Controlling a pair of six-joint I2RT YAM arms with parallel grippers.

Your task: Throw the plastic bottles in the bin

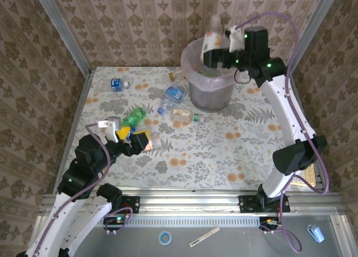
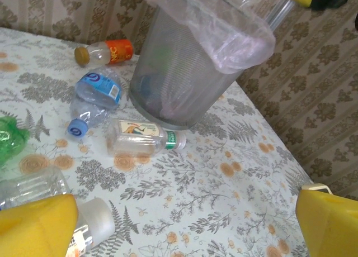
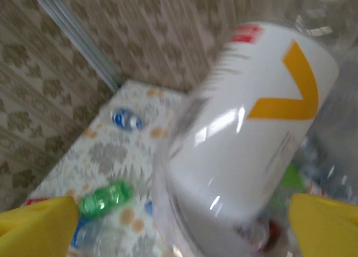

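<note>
Two end effectors, one bin, assorted plastic bottles (image 1: 168, 103); entered as found.

1. Left end effector (image 1: 134, 138): well above near-left part of counter (image 1: 224, 151). Jaws spread wide, gripping nothing. Yellow fingertips (image 2: 33, 223) at lower corners of left wrist view. Clear bottle (image 2: 92, 226) lying on counter just beside left fingertip in that view.

2. Right end effector (image 1: 215, 50): raised over mouth of bin. Jaws spread wide. White-labelled bottle (image 3: 251, 128) with orange mark between fingertips, blurred; contact with pads not discernible.

3. Bin (image 1: 210, 98): round, grey mesh, upright at far centre-right of counter. Lined with translucent pinkish-white bag (image 2: 235, 39) folded over rim.

4. Loose on counter, all left of or in front of bin:
- orange-labelled bottle (image 2: 106, 51), on its side, near bin's far-left side;
- crushed blue-labelled bottle (image 2: 95, 95), blue cap, near bin's left side;
- beige-labelled bottle (image 2: 142, 137), green neck band, on its side just in front of bin's base;
- green bottle (image 1: 133, 116), on its side, between bin and left end effector;
- second blue-labelled bottle (image 1: 116, 84), far left, well apart from bin.

5. Grey front ledge below arm bases: blue tape roll (image 1: 165, 238), pale flat strip (image 1: 204, 237) beside it.
</note>
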